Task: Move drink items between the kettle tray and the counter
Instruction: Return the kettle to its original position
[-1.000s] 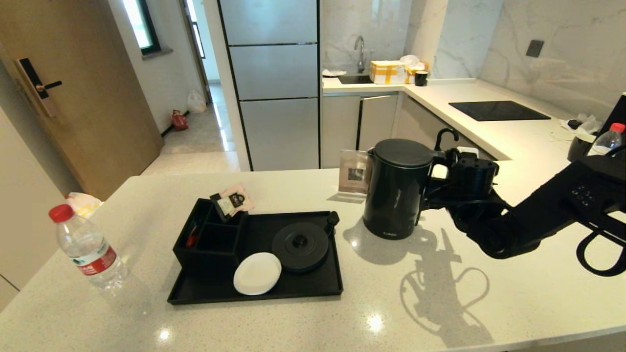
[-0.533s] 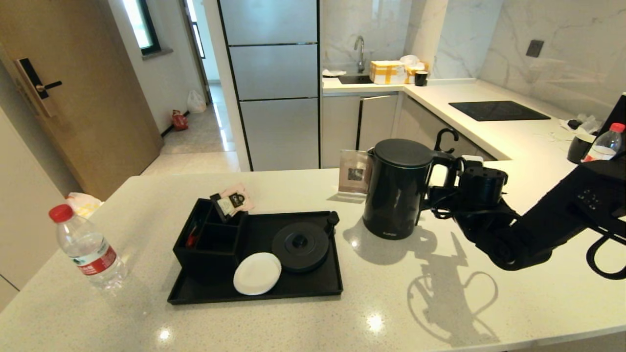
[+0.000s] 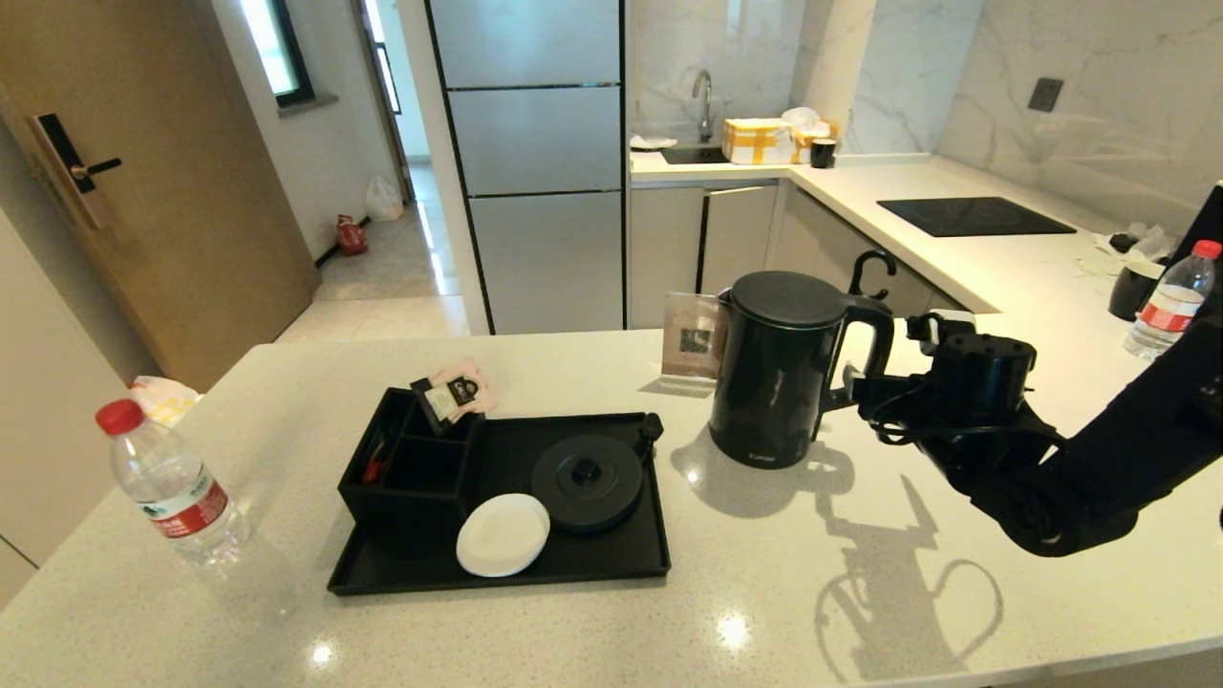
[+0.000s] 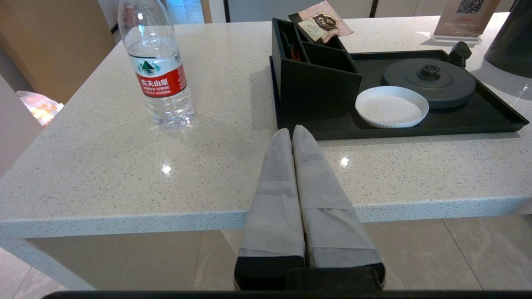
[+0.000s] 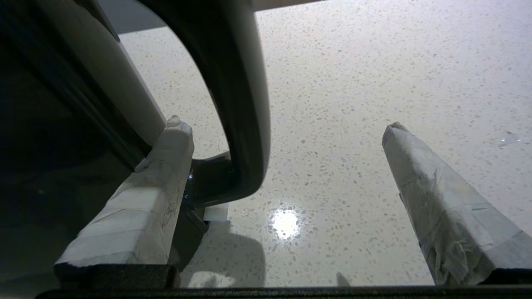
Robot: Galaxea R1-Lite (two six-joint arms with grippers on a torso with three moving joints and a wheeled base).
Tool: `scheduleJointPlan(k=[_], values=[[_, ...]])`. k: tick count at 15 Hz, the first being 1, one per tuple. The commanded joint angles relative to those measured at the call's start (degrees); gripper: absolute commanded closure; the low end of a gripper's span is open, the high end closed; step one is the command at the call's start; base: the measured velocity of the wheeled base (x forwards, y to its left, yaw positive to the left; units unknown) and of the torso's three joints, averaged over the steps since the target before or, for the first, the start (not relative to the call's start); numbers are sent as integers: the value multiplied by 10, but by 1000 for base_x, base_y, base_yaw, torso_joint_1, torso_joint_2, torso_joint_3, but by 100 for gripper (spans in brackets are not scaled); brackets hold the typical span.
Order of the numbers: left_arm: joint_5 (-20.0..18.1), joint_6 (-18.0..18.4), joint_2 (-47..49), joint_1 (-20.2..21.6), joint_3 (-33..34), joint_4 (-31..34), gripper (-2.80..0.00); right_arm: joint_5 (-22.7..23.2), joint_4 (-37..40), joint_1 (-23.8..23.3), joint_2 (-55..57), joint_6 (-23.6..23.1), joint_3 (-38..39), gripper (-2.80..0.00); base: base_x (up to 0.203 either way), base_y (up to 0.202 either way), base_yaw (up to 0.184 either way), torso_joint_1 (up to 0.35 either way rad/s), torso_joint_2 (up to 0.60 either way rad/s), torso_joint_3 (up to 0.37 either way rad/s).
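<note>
Kettle, tall and glossy black, stands upright on the pale speckled counter in the head view, at about three o'clock from the flat black tray and off its round base. On the tray sit that base, a white coaster at its seven o'clock, and a compartmented black box at the nine o'clock end with tea sachets leaning out. A clear water bottle with a red cap stands on the counter well apart, at nine o'clock from the tray. The right gripper reaches in from three o'clock, just beside the kettle's loop handle.

Left wrist view: the left gripper has its fingers pressed together, hanging off the counter's near edge, holding nothing; bottle and tray lie beyond.

Right wrist view: the right gripper's taped fingers are spread wide. The handle passes between them, close against one finger, clear of the other; nothing is clamped.
</note>
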Motion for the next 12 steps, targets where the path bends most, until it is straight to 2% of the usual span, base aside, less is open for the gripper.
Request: scheduleJointPlan(k=[1,4,8,10,11,12], values=[[0,0,-1,0,0,0,0,8,-6,0,-46,3,34,-280,0,0,0,0,0,0],[0,0,-1,0,0,0,0,13,-5,1,-50,4,39,-280,0,0,0,0,0,0],[0,0,-1,0,0,0,0,26,15,6,-155,4,66,-280,0,0,0,0,0,0],[0,0,-1,0,0,0,0,28,21,7,-162,4,70,-280,0,0,0,0,0,0],[0,0,-1,0,0,0,0,28,24,8,-163,5,71,0,0,0,0,0,0,0],[0,0,-1,0,0,0,0,28,33,9,-179,7,86,0,0,0,0,0,0,0]])
